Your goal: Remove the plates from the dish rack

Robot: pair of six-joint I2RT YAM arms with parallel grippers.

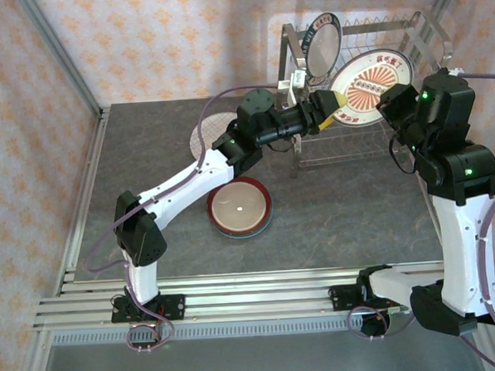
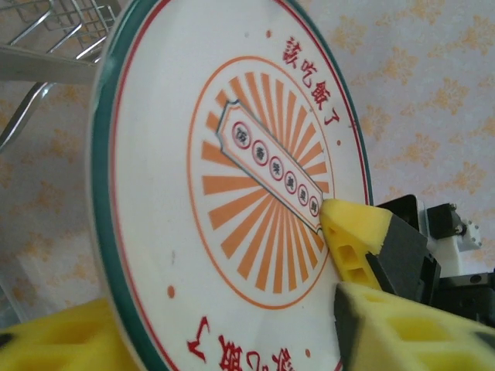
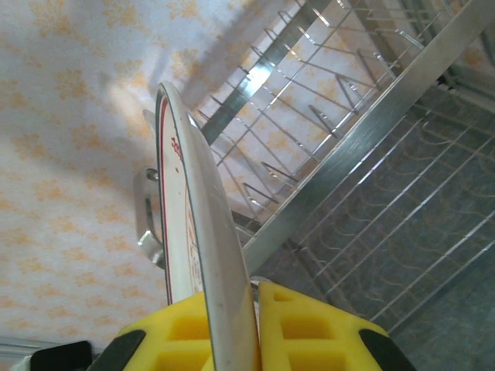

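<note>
The right end effector pinched the orange-centred plate by its rim at the right of the overhead frame; its wrist camera showed the thin edge of the plate running up between the two yellow fingers, which sat close against it on either side. The plate stood on edge, off the counter and right in front of the rack, its striped orange face turned toward the arms. The left end effector reached in from the left and straddled the same plate: in its own camera one yellow finger lay behind the green rim and the other just in front of the face, but I could not tell whether they pressed on it. A dark-rimmed plate stood upright in the upper shelf, near the top centre. On the counter a red-rimmed plate lay flat at mid-frame, and a pale checked plate lay partly hidden under the left arm
</note>
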